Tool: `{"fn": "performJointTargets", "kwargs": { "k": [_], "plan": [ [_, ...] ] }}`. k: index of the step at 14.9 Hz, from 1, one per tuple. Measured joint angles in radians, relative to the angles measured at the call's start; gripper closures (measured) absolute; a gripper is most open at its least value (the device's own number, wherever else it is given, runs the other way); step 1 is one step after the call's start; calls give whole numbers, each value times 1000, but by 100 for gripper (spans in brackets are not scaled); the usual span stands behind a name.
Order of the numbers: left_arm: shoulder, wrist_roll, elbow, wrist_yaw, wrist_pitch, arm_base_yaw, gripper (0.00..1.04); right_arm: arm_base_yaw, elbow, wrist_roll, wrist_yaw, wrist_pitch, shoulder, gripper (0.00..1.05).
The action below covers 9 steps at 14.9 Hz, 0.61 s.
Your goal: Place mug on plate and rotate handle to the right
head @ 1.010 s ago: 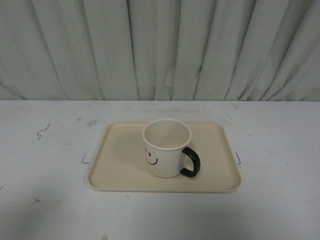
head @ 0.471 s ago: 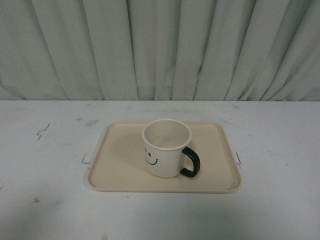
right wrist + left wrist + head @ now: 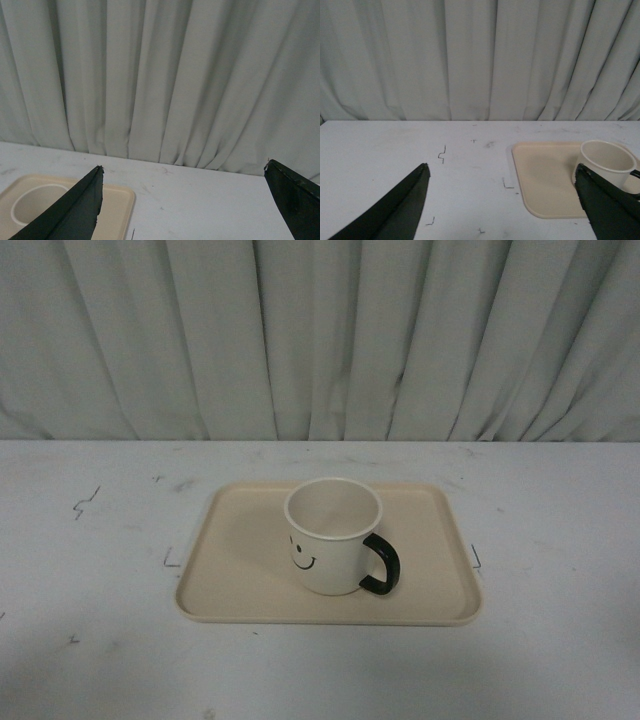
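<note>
Mug (image 3: pixel 328 540) stands upright on the beige tray (image 3: pixel 240 580), handle (image 3: pixel 383 566) pointing right, beyond the wide-spread, empty jaws of left gripper (image 3: pixel 502 167) and right gripper (image 3: pixel 183 166).

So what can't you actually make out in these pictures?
Front view: both arms are out of frame.
Left wrist view: the left jaws cover the mug's lower side and most of its handle; the plate runs off the edge.
Right wrist view: the right jaws and the picture edge hide much of both.
</note>
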Motion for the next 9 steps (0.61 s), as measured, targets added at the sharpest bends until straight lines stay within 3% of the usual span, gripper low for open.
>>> {"fn": "performJointTargets", "kwargs": {
  "k": [1, 2, 6, 9],
  "plan": [
    [0, 0, 0, 0, 0, 0, 6, 34, 107, -57, 14, 19, 178, 6],
    [0, 1, 0, 0, 0, 0, 7, 62, 207, -134, 42, -20, 341, 6],
    [0, 2, 0, 0, 0, 0, 7, 86, 353, -184, 75, -140, 537, 6],
    [0, 2, 0, 0, 0, 0, 7, 159, 795, -111, 4, -519, 936, 6]
  ]
}}
